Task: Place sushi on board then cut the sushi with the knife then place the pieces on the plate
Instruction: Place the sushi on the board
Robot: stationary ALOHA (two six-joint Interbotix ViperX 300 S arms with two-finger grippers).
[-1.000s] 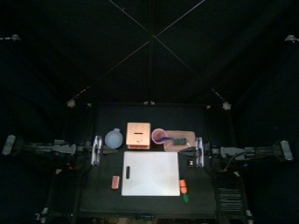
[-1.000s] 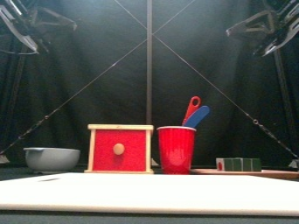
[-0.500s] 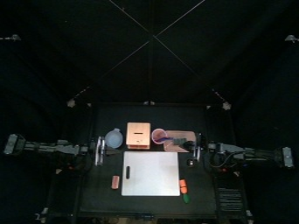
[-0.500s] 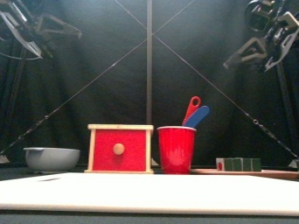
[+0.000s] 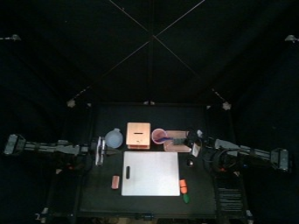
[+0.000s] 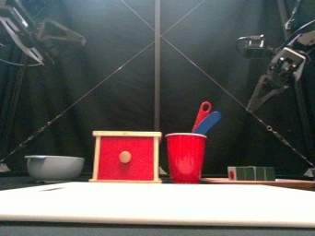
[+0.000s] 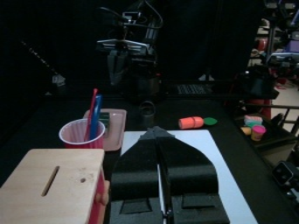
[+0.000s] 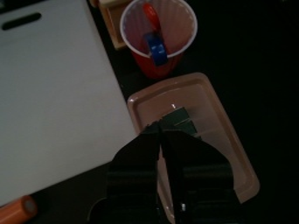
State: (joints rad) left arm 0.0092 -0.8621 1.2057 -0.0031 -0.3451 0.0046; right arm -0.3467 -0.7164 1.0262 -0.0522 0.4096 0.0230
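Step one, not yet done: the sushi (image 8: 184, 122) lies on the pink plate (image 8: 205, 103), at 1 o'clock from the board (image 5: 153, 173), which is bare. The right gripper (image 8: 156, 133) hovers high over the plate, jaws pressed together, nothing held. The left gripper (image 7: 156, 134) is also closed and empty, resting off the board's 9 o'clock side.

Next move, likely: the right gripper opens, drops onto the sushi, grips it without splitting the blocks and carries it to the board. The knives (image 6: 204, 117) stand untouched in the red cup (image 6: 186, 158) at the board's 12 o'clock.

The desk (image 5: 100, 201) is black. The box (image 6: 127, 157) sits at 11 o'clock and the bowl (image 6: 54, 166) at 10. Small toy foods (image 5: 184, 185) lie at the board's 4 and 8 o'clock. Black curtains (image 5: 149, 52) close the back.
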